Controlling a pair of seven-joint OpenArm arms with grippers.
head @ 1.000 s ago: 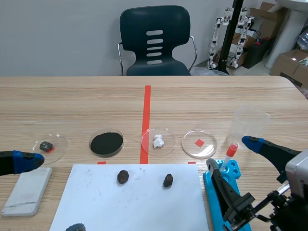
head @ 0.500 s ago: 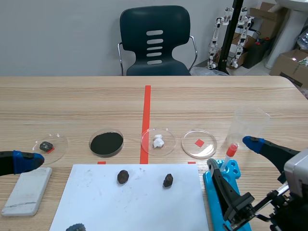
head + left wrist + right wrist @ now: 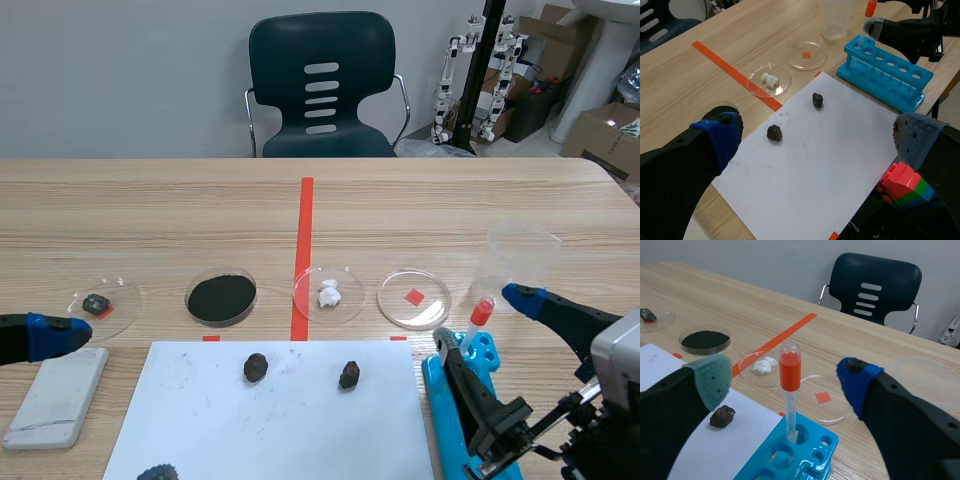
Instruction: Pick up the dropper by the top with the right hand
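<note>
- Orange-capped dropper (image 3: 789,371) stands in the blue rack (image 3: 812,452), twelve o'clock from my right gripper (image 3: 783,381).
- Fingers (image 3: 710,381) wide, flanking its top untouched; closing and lifting remain.

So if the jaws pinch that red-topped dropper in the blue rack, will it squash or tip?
Probably light: the dropper is a thin clear tube with a red top. That top looks like a soft bulb, so it may squash when pinched. It stands upright in the blue rack, so a sideways nudge might tilt it.
</note>
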